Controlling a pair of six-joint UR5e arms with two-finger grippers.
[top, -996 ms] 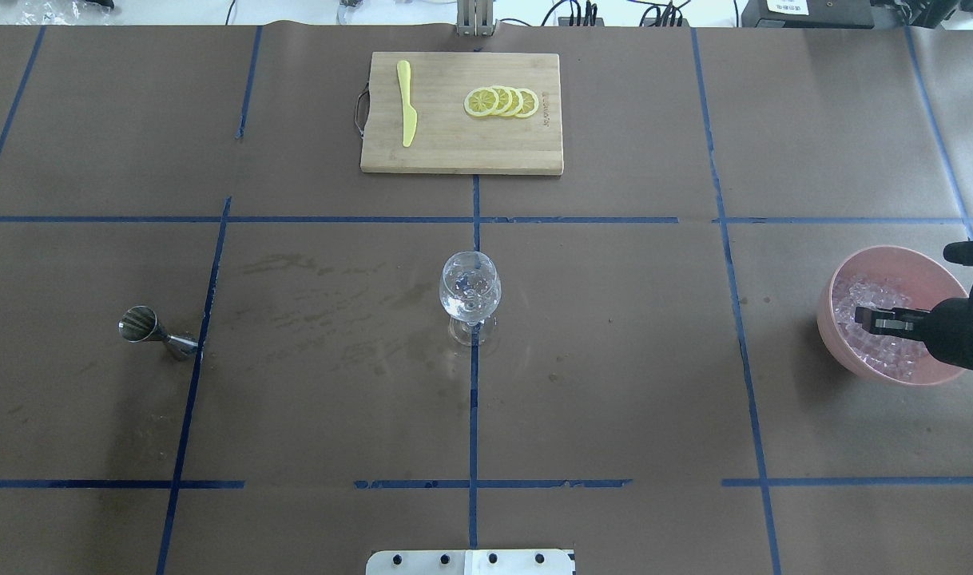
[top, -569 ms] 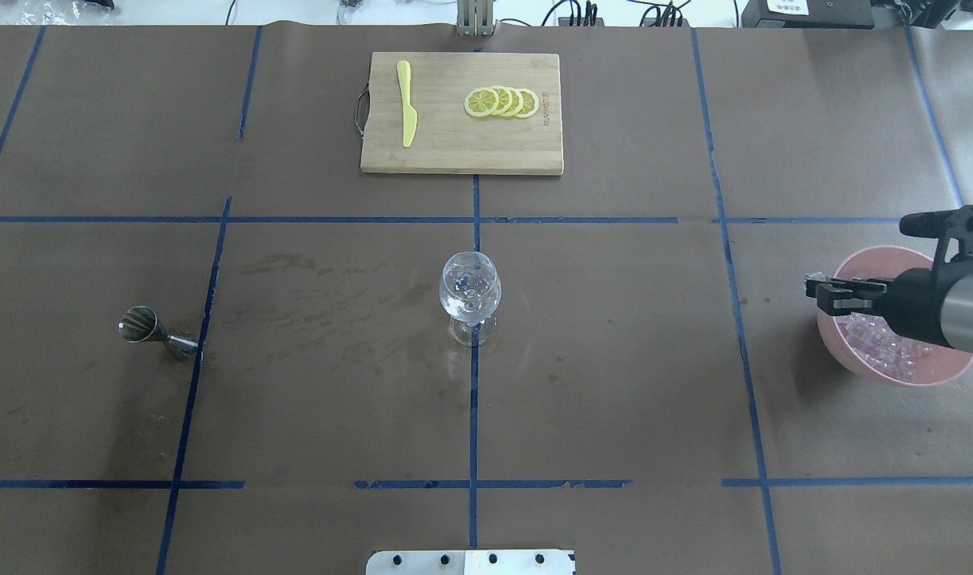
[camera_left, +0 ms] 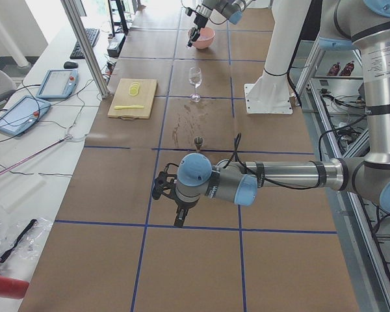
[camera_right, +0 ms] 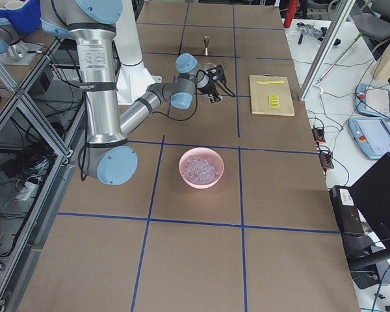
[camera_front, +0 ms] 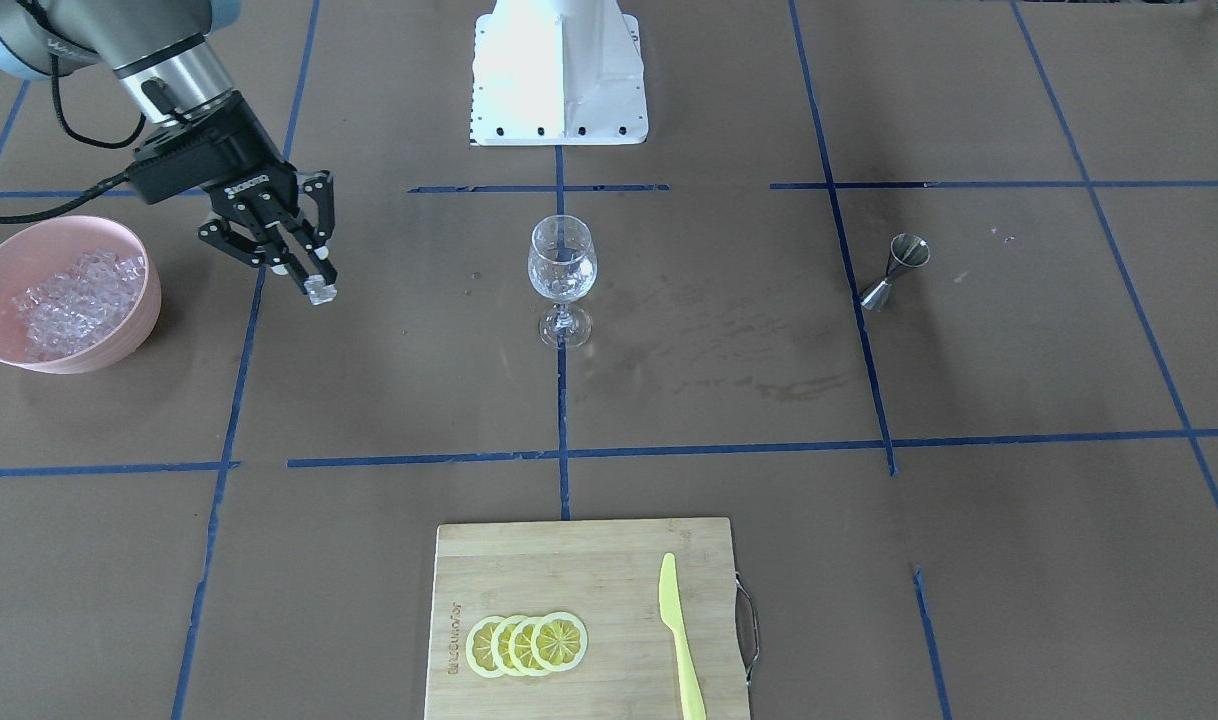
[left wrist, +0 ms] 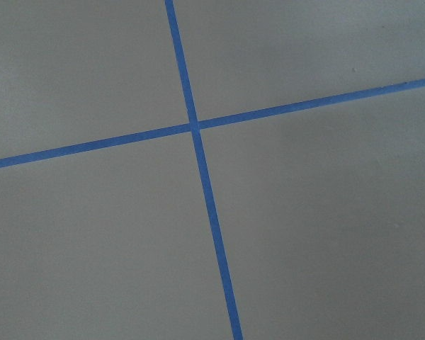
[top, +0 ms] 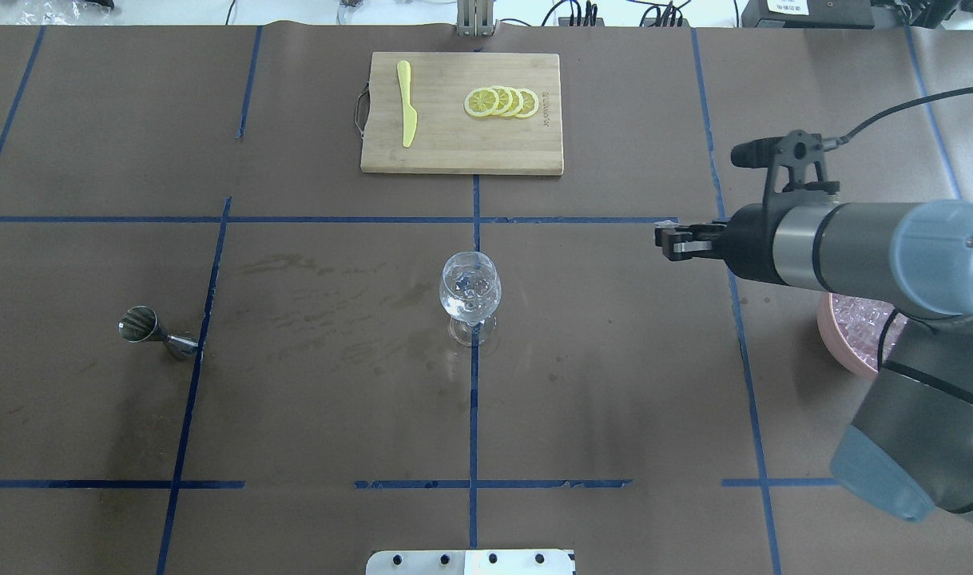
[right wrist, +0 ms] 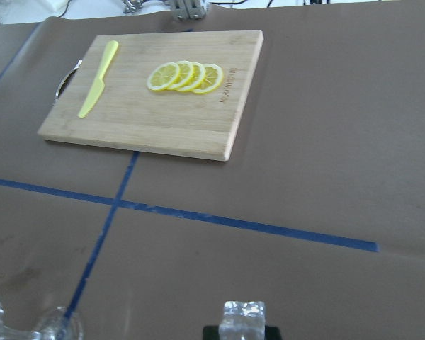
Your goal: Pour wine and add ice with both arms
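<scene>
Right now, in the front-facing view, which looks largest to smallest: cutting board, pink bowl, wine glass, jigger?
1. cutting board, though the frame's bottom edge cuts it off
2. pink bowl
3. wine glass
4. jigger

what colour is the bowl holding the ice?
Pale pink round plastic bowl; shows best in the exterior front-facing view.

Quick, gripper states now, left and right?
Left gripper: wide open, empty.
Right gripper: shut on one ice cube.
</scene>
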